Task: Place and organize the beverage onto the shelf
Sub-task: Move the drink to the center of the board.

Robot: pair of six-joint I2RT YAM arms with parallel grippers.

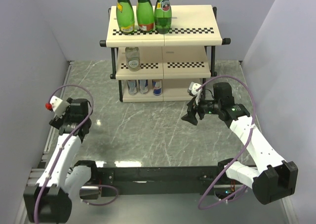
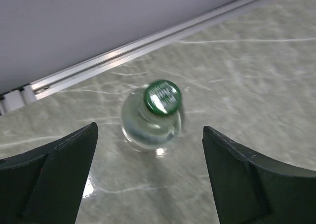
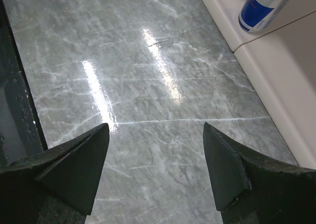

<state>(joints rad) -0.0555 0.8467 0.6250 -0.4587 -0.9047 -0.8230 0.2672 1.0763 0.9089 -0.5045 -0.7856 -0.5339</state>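
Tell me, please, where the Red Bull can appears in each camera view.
Top external: the Red Bull can stands rightmost on the shelf's bottom tier.
Left wrist: not in view.
Right wrist: the can sits top right, partly cropped.
Shared landmark: the shelf's cream bottom board.

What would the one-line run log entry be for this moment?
left end effector: open, over standing green-capped bottle | right end effector: open, empty, by shelf | stage: pre-grasp
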